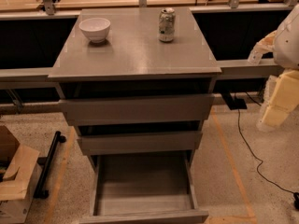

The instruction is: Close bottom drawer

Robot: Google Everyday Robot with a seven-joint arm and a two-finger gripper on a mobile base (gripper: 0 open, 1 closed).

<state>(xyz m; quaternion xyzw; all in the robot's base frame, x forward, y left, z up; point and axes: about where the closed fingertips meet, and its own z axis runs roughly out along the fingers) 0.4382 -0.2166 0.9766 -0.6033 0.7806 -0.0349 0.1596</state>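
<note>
Three grey drawers front a cabinet (135, 55) whose top carries a white bowl (95, 29) and a drinks can (167, 25). The top drawer (138, 108) and middle drawer (140, 142) sit nearly flush, while the bottom drawer (145, 190) stands pulled far out toward the camera. The robot's gripper (276, 101) hangs at the right edge of the view, beside the cabinet and well apart from the bottom drawer; it is spread fully open.
</note>
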